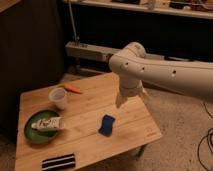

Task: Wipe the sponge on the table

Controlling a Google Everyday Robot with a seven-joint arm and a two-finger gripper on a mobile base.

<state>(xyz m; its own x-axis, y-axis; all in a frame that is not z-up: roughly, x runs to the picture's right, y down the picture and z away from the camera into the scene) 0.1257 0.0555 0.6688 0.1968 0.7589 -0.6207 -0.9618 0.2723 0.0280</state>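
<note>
- Gripper [121, 101] first: mine hangs tip-down above the table [85, 112], right of its middle. It is just behind and to the right of the sponge [106, 125] and apart from it. It is open, and nothing shows in it.
- Far left, a green plate [31, 136] sits near the left edge with a white tube [48, 123] lying across it. A striped pad [58, 161] lies in front of the plate, right at the front edge.
- Behind the plate stands a clear cup [58, 98], and an orange stick [73, 89] lies just beyond it. I judge the cup light enough to tip at a nudge.
- Between the cup and the sponge the wood is bare, and I judge this the widest room for sweeping.
- The sponge lies flat on the table, right of centre and toward the front, its long side running roughly front to back.
- I judge it light, soft and squashy, neither slippery nor fragile.
- The surest hold would be from above, across its narrow width at the middle, so that the flat face stays on the wood.
- Right of the sponge the front and right edges are near. I judge that a sweep that way risks carrying it off the table.
</note>
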